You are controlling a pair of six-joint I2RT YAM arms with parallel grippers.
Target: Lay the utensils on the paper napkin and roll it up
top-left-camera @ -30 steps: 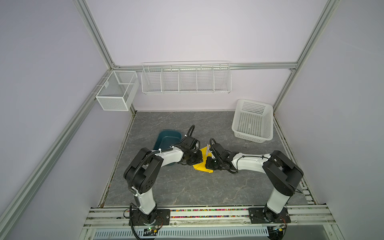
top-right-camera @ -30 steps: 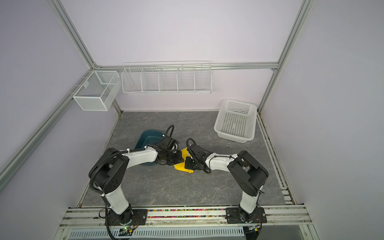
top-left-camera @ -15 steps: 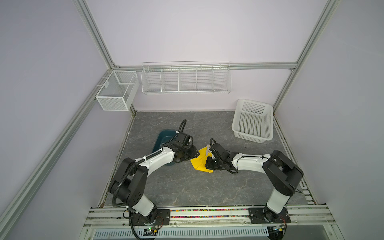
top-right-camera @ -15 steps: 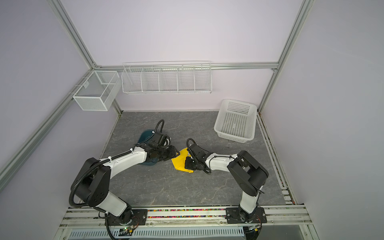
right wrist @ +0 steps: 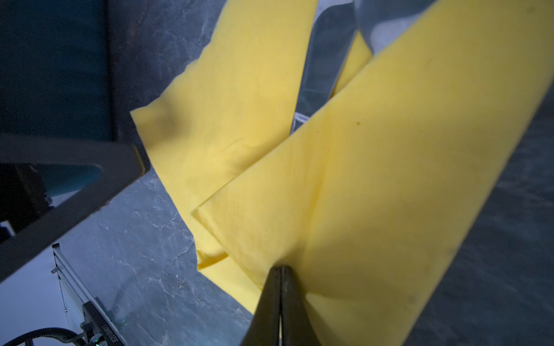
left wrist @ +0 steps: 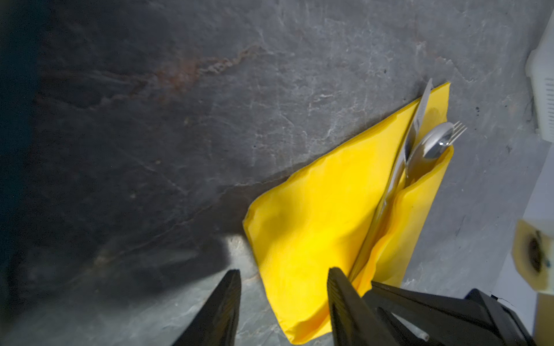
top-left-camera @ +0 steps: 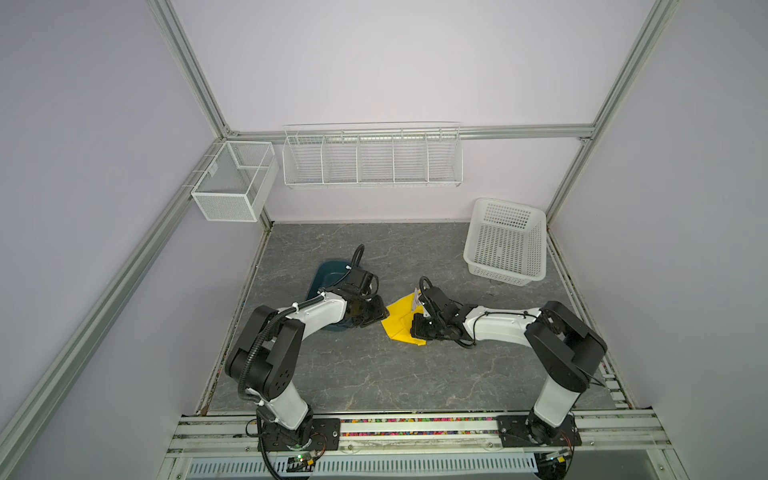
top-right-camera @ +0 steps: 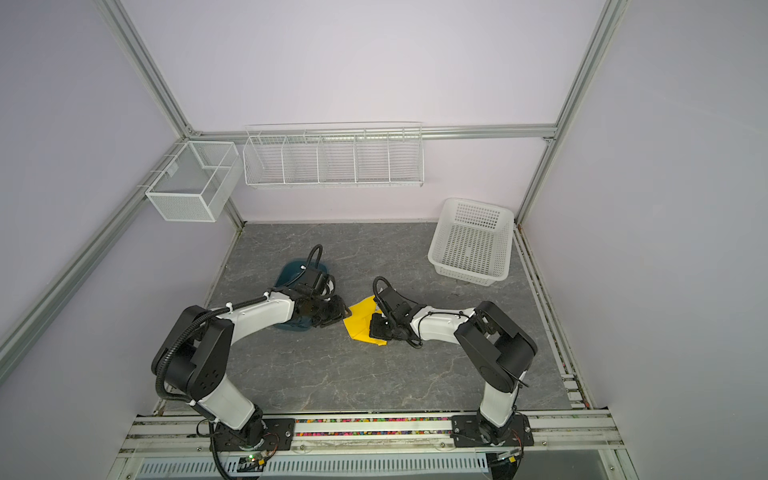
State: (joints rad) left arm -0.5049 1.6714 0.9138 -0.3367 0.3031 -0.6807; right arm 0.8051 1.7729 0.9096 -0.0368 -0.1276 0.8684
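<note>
Start at the left of the bench (top-left-camera: pixel 365 374). The dark teal tub (top-left-camera: pixel 328 272) sits under your left arm, half hidden by it, so you cannot tell what it holds.

Just to its right, the left pincer (left wrist: pixel 284 271) sits low at the near corner of the paper napkin (left wrist: pixel 314 224). Its jaws stand apart and grip nothing. One fingertip overlaps the yellow sheet in the wrist view, but you cannot tell whether it touches.

The napkin lies mid-bench between the two arms. One half is flat on the stone and the other is lifted into a flap. The utensils (left wrist: pixel 431 134) lie in the crease between the two halves. The knife (left wrist: pixel 419 113), spoon (left wrist: pixel 437 140) and fork (left wrist: pixel 458 131) point the same way, with their heads poking past the far edge.

On the right, the right pincer (right wrist: pixel 280 269) is fully closed on the raised flap and holds it up over the cutlery. The flap is most likely held this way to keep the bundle trapped while your free left pincer finds a new hold or presses the flat half down. That suggests the placing is done and the rolling is barely begun.

Go gently, because thin paper pinched at one point can tear. The utensils can also slip out of the open end if the flap is pulled sideways.

The white basket (top-left-camera: pixel 505 241) stands well apart at the far right and looks to play no part.
</note>
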